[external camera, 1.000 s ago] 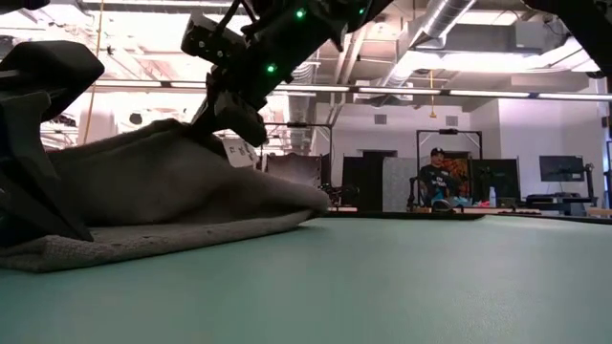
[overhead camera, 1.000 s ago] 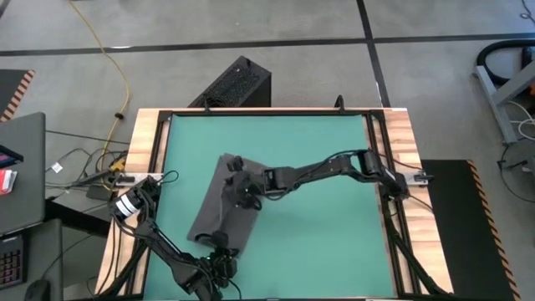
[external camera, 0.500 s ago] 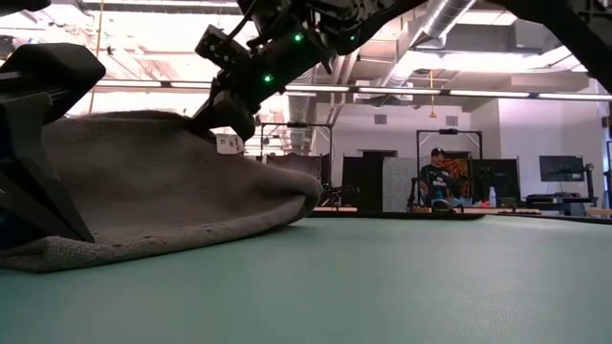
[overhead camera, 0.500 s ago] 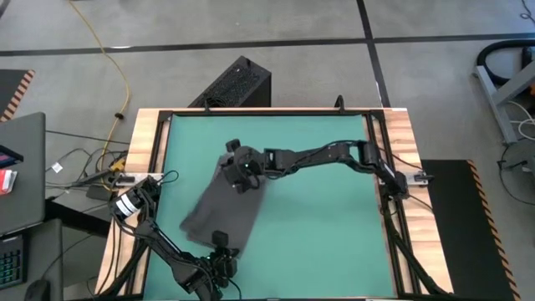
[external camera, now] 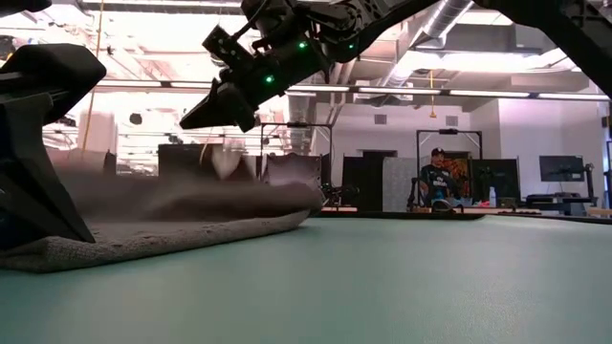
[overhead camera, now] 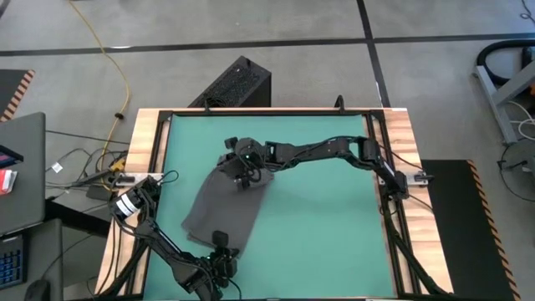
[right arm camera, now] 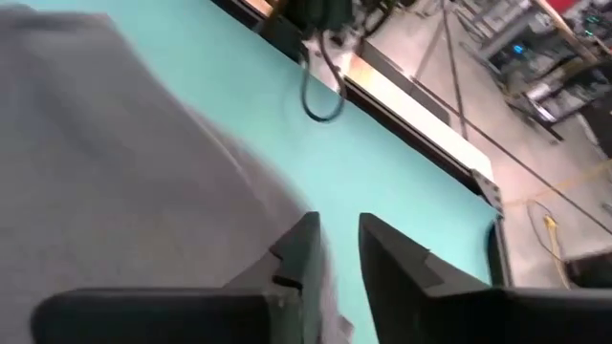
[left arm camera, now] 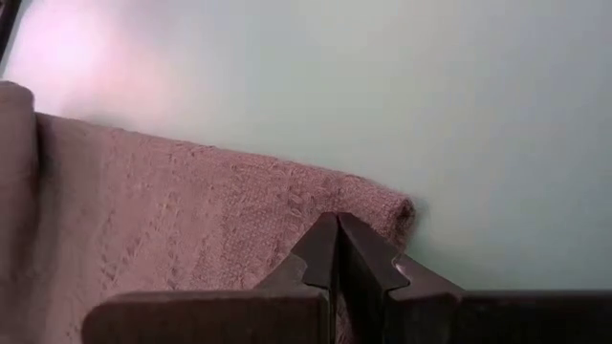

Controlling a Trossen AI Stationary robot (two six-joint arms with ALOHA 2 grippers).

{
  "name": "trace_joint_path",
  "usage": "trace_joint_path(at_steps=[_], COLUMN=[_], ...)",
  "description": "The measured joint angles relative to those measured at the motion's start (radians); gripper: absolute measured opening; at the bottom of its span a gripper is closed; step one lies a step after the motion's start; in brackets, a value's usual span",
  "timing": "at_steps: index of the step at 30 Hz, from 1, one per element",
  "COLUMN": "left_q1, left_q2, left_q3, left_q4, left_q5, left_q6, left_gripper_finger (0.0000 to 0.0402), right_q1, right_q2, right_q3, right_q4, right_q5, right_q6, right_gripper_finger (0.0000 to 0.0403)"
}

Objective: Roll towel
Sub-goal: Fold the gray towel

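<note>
Towel (overhead camera: pixel 221 205) lies diagonally, left gripper (overhead camera: pixel 219 244) pinching its near end, right gripper (overhead camera: pixel 243 170) parted above.

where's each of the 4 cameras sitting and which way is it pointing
High view: above the table, looking straight down; both arms show, the right gripper over the towel, the left gripper at its near edge.
Low view: at tabletop height, looking level across into the room; the right gripper hangs above the towel.
Left wrist view: looks past its own shut fingers at the towel corner.
Right wrist view: looks past its parted fingers at the towel.
All four views share the towel.
</note>
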Motion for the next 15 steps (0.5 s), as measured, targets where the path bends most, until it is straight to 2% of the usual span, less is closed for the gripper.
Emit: trace_joint_path(at_steps=[3, 7, 9, 13, 15], left_q1=[0.000, 0.000, 0.000, -0.010, -0.013], left_q2=[0.000, 0.000, 0.000, -0.002, -0.002], left_q3=[0.000, 0.000, 0.000, 0.000, 0.000], left_q4=[0.000, 0.000, -0.003, -0.016, -0.019], left_q5=[0.000, 0.000, 0.003, 0.003, 0.000], left_q6=[-0.002, -0.002, -0.004, -0.017, -0.020], left_gripper_finger=[0.0000, 0.0000, 0.0000, 0.0000, 0.0000], right_q1=[0.000, 0.007, 0.016, 0.034, 0.018], right_q2=[0.000, -0.016, -0.063, -0.207, -0.266], right_q3=[0.000, 0.000, 0.002, 0.028, -0.005], right_q4=[-0.005, -0.045, -0.152, -0.502, -0.622], right_q5=[-0.038, 0.085, 0.104, 0.101, 0.034], right_q6=[0.000, -0.012, -0.030, -0.022, 0.056], right_gripper_finger=[0.0122, 0.0151, 0.0164, 0.0170, 0.0167])
